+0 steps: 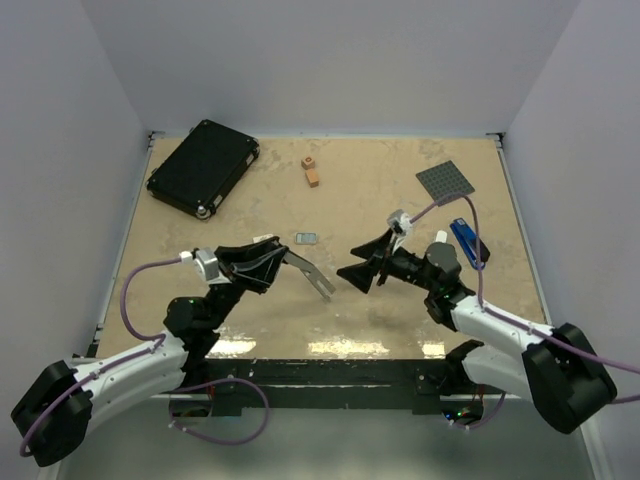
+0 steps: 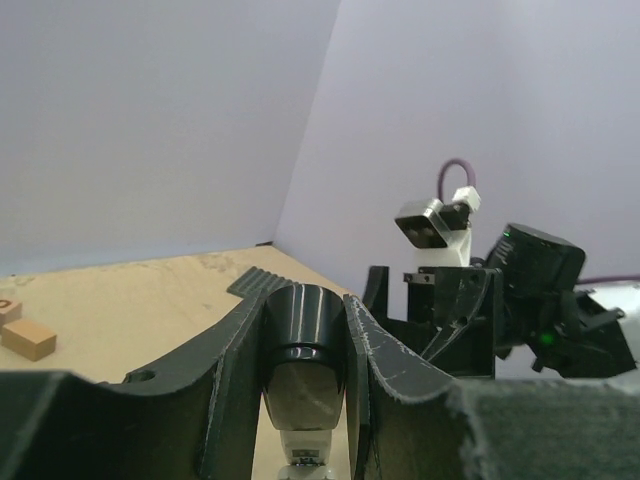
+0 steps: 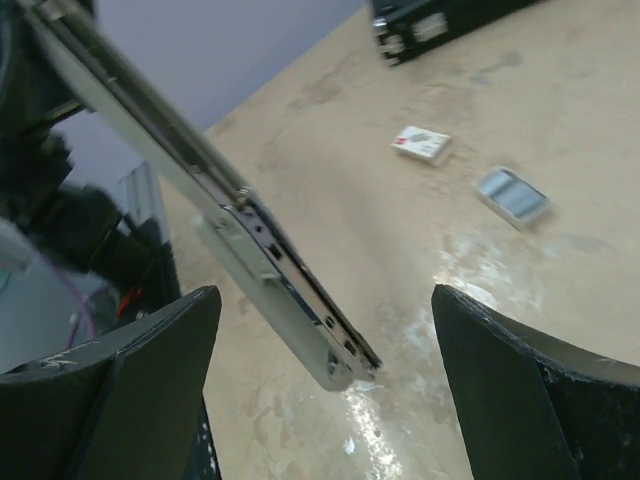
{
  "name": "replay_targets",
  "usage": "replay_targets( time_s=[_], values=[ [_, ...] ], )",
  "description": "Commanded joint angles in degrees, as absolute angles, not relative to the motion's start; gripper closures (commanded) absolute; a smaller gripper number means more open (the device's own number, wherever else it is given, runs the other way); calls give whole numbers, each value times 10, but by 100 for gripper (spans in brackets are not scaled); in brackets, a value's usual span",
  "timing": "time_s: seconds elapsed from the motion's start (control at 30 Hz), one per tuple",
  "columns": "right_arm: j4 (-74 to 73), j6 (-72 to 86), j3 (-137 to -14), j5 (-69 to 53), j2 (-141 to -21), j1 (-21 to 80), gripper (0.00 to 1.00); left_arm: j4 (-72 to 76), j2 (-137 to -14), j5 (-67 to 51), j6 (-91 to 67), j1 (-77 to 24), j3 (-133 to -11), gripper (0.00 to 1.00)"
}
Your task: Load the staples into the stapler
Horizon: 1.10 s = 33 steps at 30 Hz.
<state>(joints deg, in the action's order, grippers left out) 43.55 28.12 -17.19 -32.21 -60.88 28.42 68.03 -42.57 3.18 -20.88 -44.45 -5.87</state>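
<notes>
Tan tabletop, pale walls: our left gripper clamps the opened stapler aloft, our right gripper gapes empty at its tip, and we judge the staples, lying flat beyond it, need a square, level pinch.

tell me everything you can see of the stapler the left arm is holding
The stapler is slim silver metal with a glossy black top part. The left gripper is shut on its black end and holds it above the table. It looks hinged open: a long silver rail with small side slots slants down toward the right gripper, whose open fingers flank the tip without touching it.
</notes>
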Motion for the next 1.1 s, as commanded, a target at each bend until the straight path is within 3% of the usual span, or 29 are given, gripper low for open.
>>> replay_targets(
  time_s=[0.0, 0.13, 0.43, 0.63, 0.73, 0.83, 0.87, 0.97, 1.07],
  values=[
    [497, 163, -247, -482, -684, 322, 8, 785, -423, -38, -244, -440, -78, 100],
    [512, 141, -293, -551, -738, 347, 10, 796, -425, -57, -259, -440, -79, 100],
    [517, 135, -318, -640, -782, 368, 28, 793, -412, -76, -271, -440, -83, 100],
    [525, 139, -324, -653, -804, 373, 49, 795, -408, -90, -278, -440, -87, 100],
    [523, 138, -327, -656, -803, 373, 66, 788, -397, -90, -276, -441, -86, 100],
    [511, 129, -327, -650, -800, 373, 96, 773, -387, -87, -271, -439, -85, 100],
    [496, 125, -328, -643, -797, 374, 100, 769, -384, -84, -269, -440, -84, 100],
    [446, 100, -336, -615, -787, 374, 100, 748, -373, -71, -259, -439, -78, 100],
    [358, 54, -357, -578, -769, 375, 100, 719, -355, -41, -250, -437, -68, 84]
  ],
)
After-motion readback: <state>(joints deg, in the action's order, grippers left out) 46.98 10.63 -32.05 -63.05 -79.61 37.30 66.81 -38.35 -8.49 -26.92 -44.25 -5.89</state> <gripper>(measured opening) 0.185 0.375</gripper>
